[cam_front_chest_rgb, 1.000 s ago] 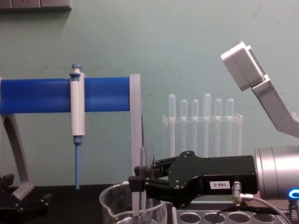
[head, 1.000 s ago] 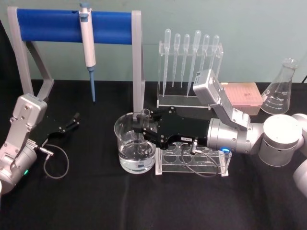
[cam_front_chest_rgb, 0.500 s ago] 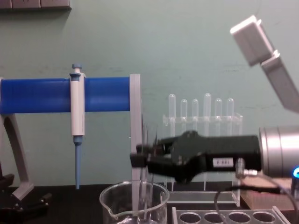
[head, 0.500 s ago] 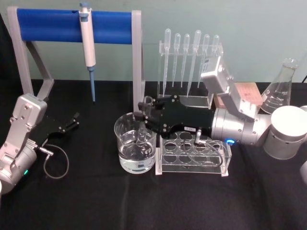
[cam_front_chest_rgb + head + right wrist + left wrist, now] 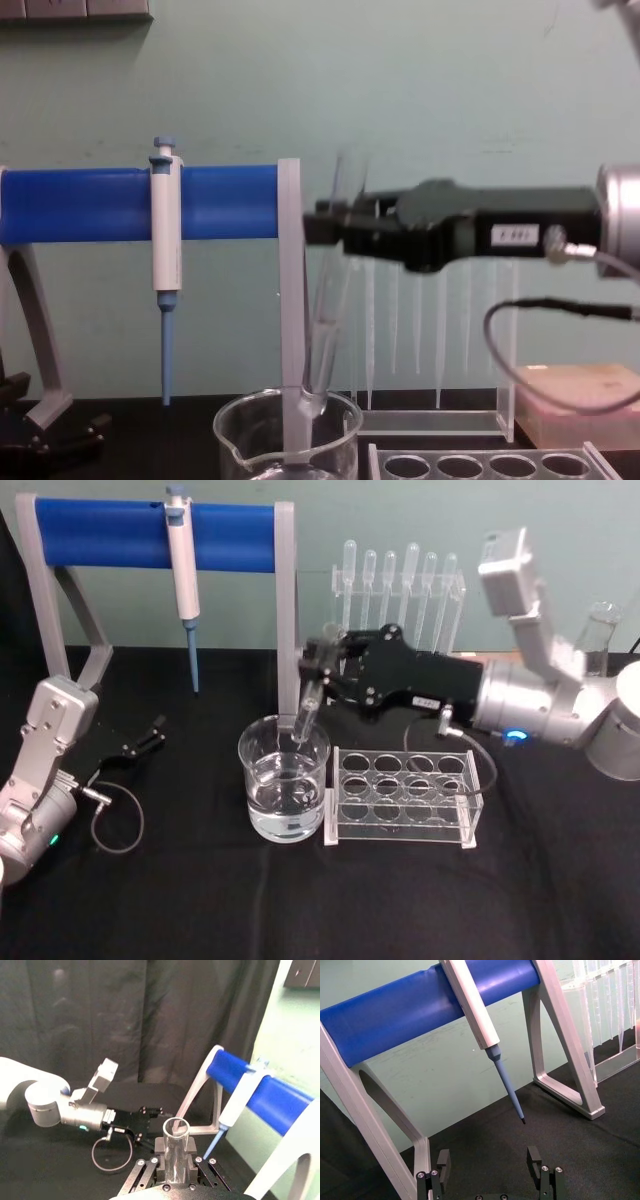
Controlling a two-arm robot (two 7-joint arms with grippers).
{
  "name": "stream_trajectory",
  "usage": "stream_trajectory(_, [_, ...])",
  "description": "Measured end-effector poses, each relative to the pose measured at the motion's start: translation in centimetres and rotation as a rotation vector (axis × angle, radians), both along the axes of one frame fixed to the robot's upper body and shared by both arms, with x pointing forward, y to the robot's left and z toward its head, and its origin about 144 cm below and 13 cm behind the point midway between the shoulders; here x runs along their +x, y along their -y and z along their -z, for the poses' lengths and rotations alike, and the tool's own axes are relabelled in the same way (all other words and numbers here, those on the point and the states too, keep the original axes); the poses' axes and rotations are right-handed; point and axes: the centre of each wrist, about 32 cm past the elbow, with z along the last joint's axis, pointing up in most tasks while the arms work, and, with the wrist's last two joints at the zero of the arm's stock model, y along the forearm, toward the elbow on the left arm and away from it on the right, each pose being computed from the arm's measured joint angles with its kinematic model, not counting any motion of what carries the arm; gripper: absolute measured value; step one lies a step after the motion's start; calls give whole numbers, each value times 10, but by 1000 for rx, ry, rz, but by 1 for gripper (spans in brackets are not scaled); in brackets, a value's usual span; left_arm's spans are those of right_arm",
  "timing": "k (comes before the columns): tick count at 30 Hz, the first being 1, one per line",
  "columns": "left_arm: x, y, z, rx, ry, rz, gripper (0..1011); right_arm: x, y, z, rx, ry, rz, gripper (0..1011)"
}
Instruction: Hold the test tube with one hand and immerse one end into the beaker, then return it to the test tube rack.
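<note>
My right gripper is shut on the test tube, a clear glass tube held near its open rim and tilted. In the chest view the gripper holds the test tube high, and its rounded end hangs at about the level of the beaker's rim, above the water. The beaker, wide clear glass and part filled with water, stands on the black table just below. The right wrist view looks down the test tube between the two fingers. My left gripper rests open at the table's left.
A clear tube rack stands right beside the beaker. Behind are a blue-barred stand holding a white-and-blue pipettor, a rack of plastic pipettes and a conical flask. A pink box lies at the back right.
My right gripper has risen and moved back, lifting the test tube up out of the beaker's water. The tube now leans. The left arm has not moved.
</note>
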Motion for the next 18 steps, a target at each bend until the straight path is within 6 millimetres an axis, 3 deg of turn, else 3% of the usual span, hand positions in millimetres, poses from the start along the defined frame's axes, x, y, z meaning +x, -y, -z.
stream_trajectory(11, [0,0,0,0,0,0,1000,-12,29,-28,10,40,16,238])
stream_trajectory(18, [0,0,0,0,0,0,1000,-24,55,-31,-4,46,33,238])
